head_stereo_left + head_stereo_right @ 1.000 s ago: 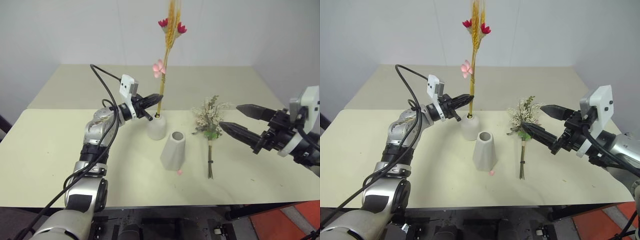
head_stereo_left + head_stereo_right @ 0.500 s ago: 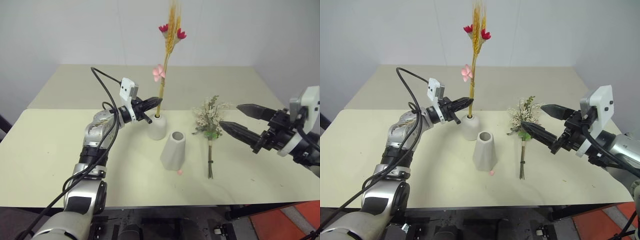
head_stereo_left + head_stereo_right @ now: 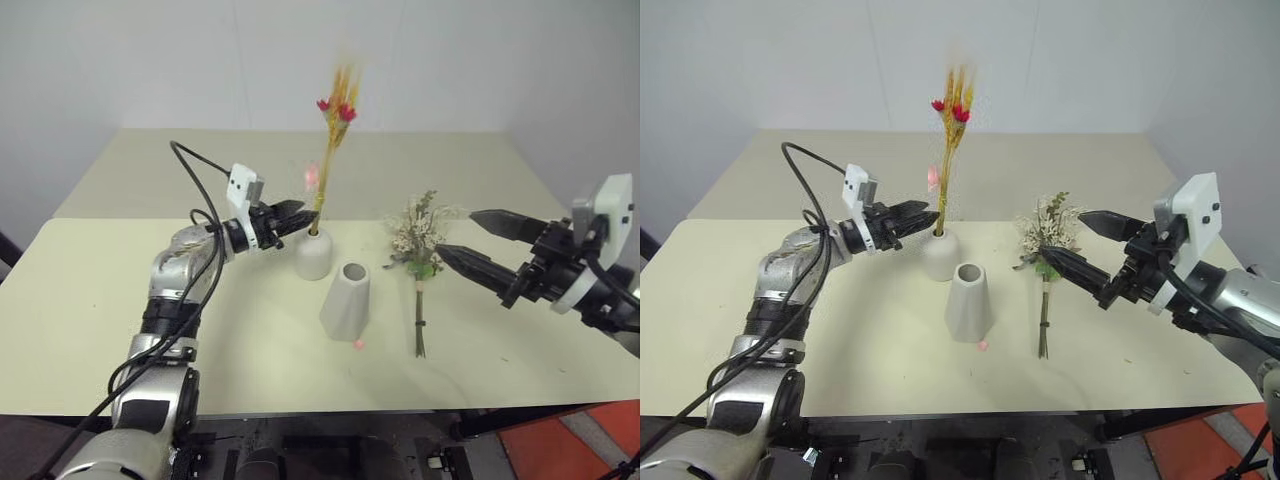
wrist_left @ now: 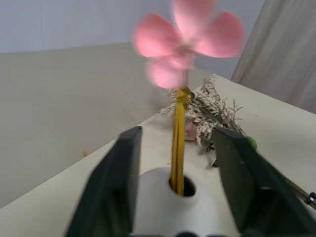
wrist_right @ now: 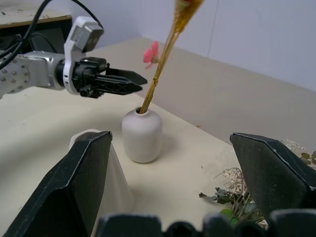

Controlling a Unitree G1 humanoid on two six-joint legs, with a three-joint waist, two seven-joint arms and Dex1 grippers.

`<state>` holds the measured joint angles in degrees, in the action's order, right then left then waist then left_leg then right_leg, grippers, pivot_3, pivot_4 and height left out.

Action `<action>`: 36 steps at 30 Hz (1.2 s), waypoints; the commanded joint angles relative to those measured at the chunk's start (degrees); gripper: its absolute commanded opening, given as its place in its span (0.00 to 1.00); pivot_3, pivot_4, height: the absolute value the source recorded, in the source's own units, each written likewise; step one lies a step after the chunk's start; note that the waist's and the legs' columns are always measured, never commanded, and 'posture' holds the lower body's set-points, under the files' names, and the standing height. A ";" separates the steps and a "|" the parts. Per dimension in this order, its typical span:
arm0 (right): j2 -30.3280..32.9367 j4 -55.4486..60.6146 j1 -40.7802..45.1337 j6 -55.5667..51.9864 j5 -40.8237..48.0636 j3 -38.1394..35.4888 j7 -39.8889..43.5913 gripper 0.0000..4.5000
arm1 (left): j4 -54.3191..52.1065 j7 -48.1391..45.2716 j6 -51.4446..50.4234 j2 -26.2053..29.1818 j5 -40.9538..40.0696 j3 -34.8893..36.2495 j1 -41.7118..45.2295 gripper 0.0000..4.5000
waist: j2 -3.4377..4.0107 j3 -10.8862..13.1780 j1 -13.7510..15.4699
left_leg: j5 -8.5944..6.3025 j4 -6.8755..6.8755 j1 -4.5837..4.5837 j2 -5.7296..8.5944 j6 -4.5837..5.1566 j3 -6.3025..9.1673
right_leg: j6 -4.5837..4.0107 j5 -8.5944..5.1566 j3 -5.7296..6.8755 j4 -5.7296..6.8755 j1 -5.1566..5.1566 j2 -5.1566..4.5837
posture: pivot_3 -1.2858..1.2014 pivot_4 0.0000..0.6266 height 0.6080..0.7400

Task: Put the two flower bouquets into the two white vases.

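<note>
On the table (image 3: 120,290), largest first
Right gripper (image 3: 460,238): fingers spread wide, empty, near bushy bouquet.
Left gripper (image 3: 296,215): fingers parted, released, just beside wheat stalks.
Wheat bouquet (image 3: 330,150): standing in rounded vase, leaning.
Bushy bouquet (image 3: 418,255): lying flat, right of vases.
Cone vase (image 3: 346,302): empty, upright.
Rounded vase (image 3: 313,257): behind cone vase.

Cream table (image 3: 120,290): two vases (image 3: 345,300), bushy bouquet (image 3: 420,262), perhaps fallen petal (image 3: 358,344).
</note>
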<state>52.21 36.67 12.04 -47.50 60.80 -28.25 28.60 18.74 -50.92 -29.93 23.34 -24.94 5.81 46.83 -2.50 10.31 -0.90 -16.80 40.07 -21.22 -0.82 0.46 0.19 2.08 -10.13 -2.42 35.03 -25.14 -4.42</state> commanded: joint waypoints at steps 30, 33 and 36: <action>-16.93 -33.47 31.92 -43.00 -19.97 25.11 -27.16 1.00 | -26.37 -25.30 -5.84 29.25 -15.09 5.84 -14.89 0.99 | -0.02 -0.05 0.07 | 0.00 -0.08 -0.13 -0.01 0.00 -0.05 | -0.08 -0.04 0.04 -0.04 -0.13 0.00 | 0.52 0.24 1.00; -19.03 -36.52 33.17 -41.86 -23.07 25.83 -26.21 0.96 | -26.69 -24.88 -5.70 29.01 -15.09 5.88 -15.22 1.00 | -0.02 -0.05 -0.11 | 0.00 -0.11 -0.14 -0.03 0.00 -0.04 | -0.08 -0.04 0.05 -0.02 -0.14 0.02 | 0.52 0.24 1.00; -20.25 -38.01 33.31 -38.70 -25.66 26.72 -24.38 0.82 | -27.19 -24.51 -5.62 29.03 -15.31 6.30 -15.90 1.00 | -0.01 -0.05 -0.40 | 0.00 -0.11 -0.12 -0.03 0.00 -0.04 | -0.08 -0.04 0.05 -0.03 -0.14 0.02 | 0.52 0.24 1.00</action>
<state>31.69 -1.67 44.09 -88.58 36.69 -1.35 3.13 -6.70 -75.67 -36.65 52.16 -39.64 11.01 31.03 -2.51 10.26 -1.29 -16.80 39.96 -21.34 -0.85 0.46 0.15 2.00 -10.17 -2.37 35.00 -25.28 -4.40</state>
